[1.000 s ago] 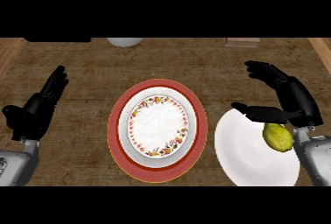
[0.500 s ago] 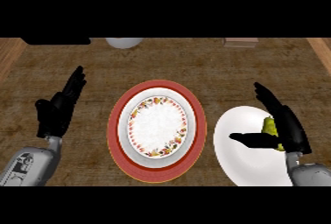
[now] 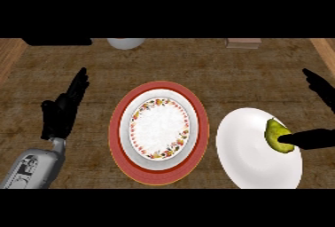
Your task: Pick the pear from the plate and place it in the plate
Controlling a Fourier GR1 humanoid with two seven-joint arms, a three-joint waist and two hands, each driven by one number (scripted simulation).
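- Starting nearest the robot, the left forearm comes in at the lower left, and the left hand (image 3: 62, 111) rests open above the counter (image 3: 196, 66), fingers straight and pointing away, well apart from both plates.
- At the near right lies the plain white plate (image 3: 248, 150); the pear (image 3: 277, 135) sits on its right half, near the rim.
- The right hand (image 3: 314, 138) enters from the right edge. A dark thumb touches the pear's right side, while the fingers stretch out higher up, apart from the fruit. So the hand is open and nothing is gripped yet.
- In the middle stands the red-rimmed plate (image 3: 159, 177) with a floral plate (image 3: 160, 128) stacked on it, bare of fruit.
- Farthest off, a white bowl (image 3: 126, 42) and a small box (image 3: 243, 42) sit at the counter's back edge.
- Judging by this, the step in hand is the reach for the pear. Next the fingers need to curl round it, lift, and carry it left to the floral plate.
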